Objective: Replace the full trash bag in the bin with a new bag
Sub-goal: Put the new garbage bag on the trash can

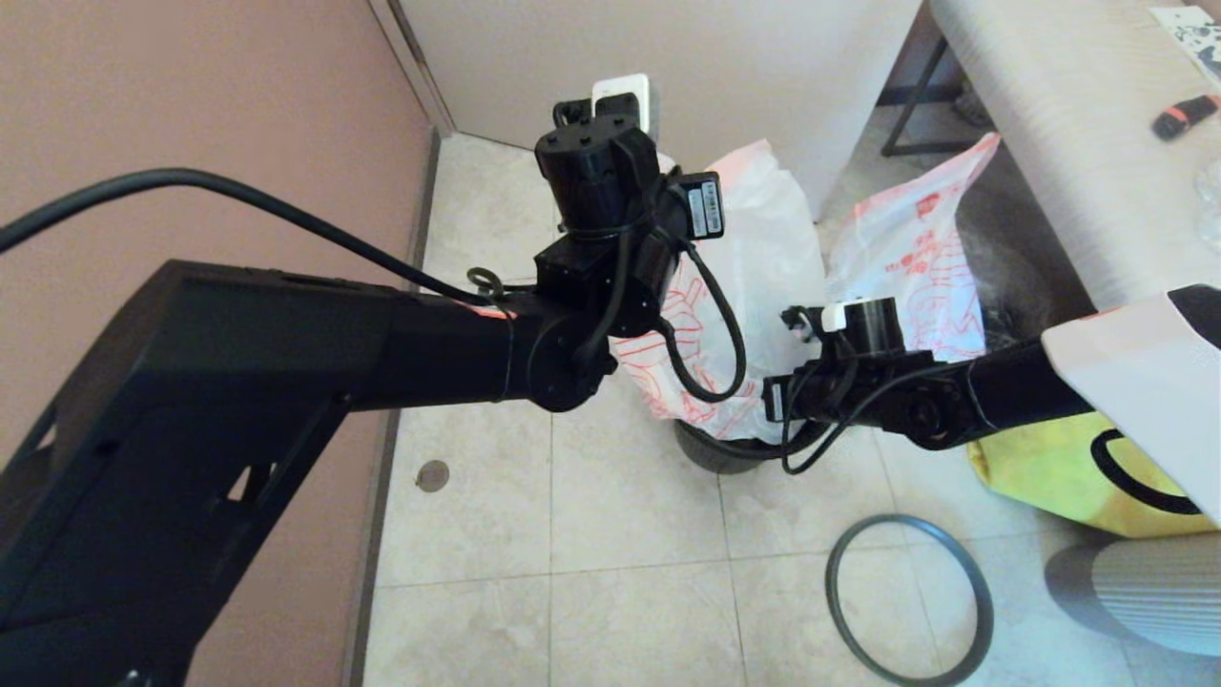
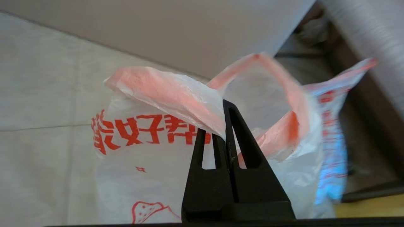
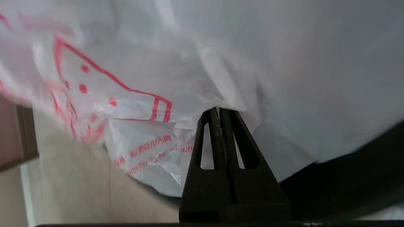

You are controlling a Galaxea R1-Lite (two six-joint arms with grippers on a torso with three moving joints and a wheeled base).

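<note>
The new bag (image 1: 763,248), thin white plastic with red-orange print and a pink rim, hangs slack and open over the black bin (image 1: 711,450). My left gripper (image 2: 221,125) is shut on a fold of the bag's pink rim (image 2: 170,94) on its left side. My right gripper (image 3: 218,110) is shut on a pinch of the bag's white wall (image 3: 284,78), just above the bin's dark edge (image 3: 353,183). In the head view both sets of fingers are hidden behind the wrists. The bin's grey hoop (image 1: 911,599) lies flat on the floor tiles, apart from the bin. The full trash bag is out of view.
A big yellow bag (image 1: 1059,468) stands on the floor under my right arm. A pale table (image 1: 1078,143) runs along the right, with dark clutter beneath it. The pink wall (image 1: 191,114) closes the left side. A round floor drain (image 1: 432,475) sits near the wall.
</note>
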